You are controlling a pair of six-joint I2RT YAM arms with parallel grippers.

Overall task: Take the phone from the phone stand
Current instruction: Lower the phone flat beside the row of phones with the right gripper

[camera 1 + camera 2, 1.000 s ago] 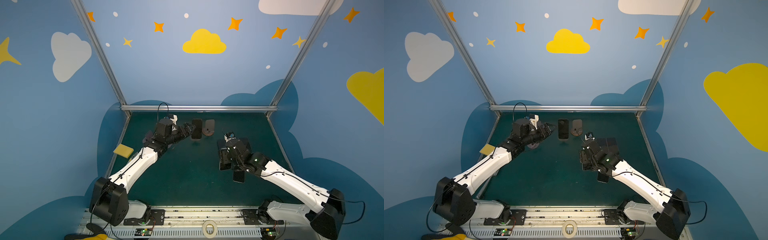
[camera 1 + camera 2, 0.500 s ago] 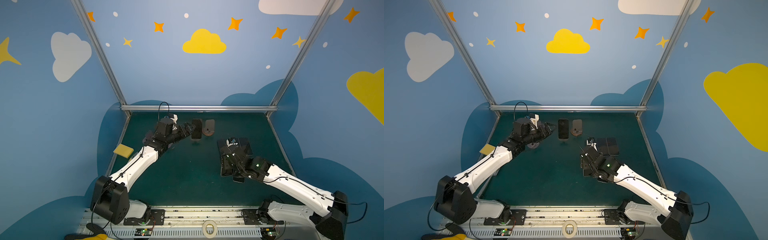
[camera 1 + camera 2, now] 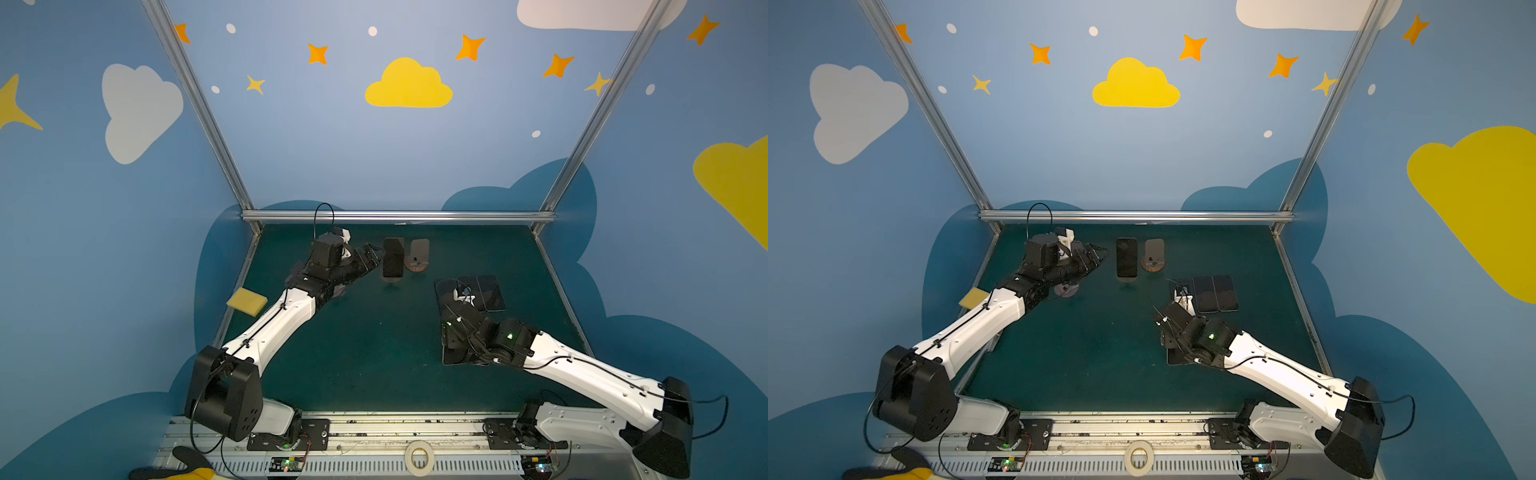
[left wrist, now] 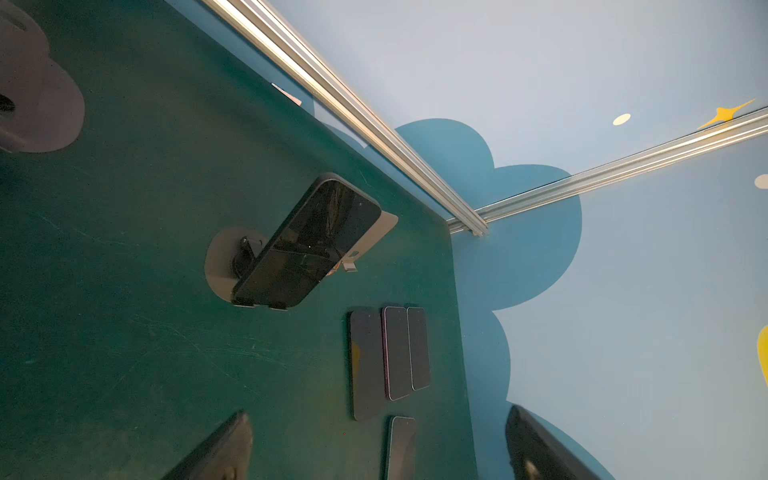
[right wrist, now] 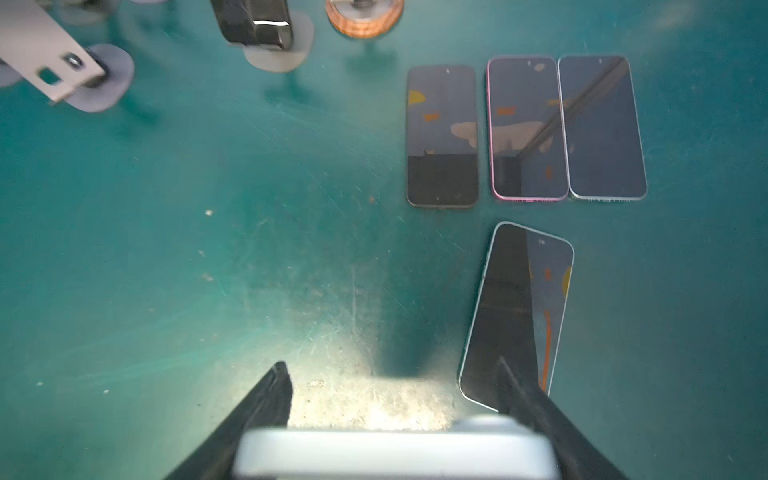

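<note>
A dark phone (image 3: 392, 262) (image 4: 311, 245) leans upright on a grey phone stand (image 3: 390, 283) (image 4: 220, 262) near the back of the green table. My left gripper (image 3: 372, 258) (image 4: 379, 413) is open just left of it, apart from it, with nothing between its fingers. At mid-right my right gripper (image 3: 451, 336) (image 5: 391, 365) is shut on another phone (image 5: 395, 455) with a pale edge. That phone shows as a dark slab (image 3: 457, 355) low over the table.
Several phones (image 5: 525, 129) lie face up at the right, one (image 5: 519, 316) beside my right finger. An empty copper-based stand (image 3: 417, 259) sits right of the task stand, an empty grey stand (image 3: 1065, 289) under my left arm. A yellow sponge (image 3: 246, 302) rests at the left edge.
My right arm has drawn back toward the front edge and lowered, still carrying its phone. The left arm and the phone on the stand have stayed put.
</note>
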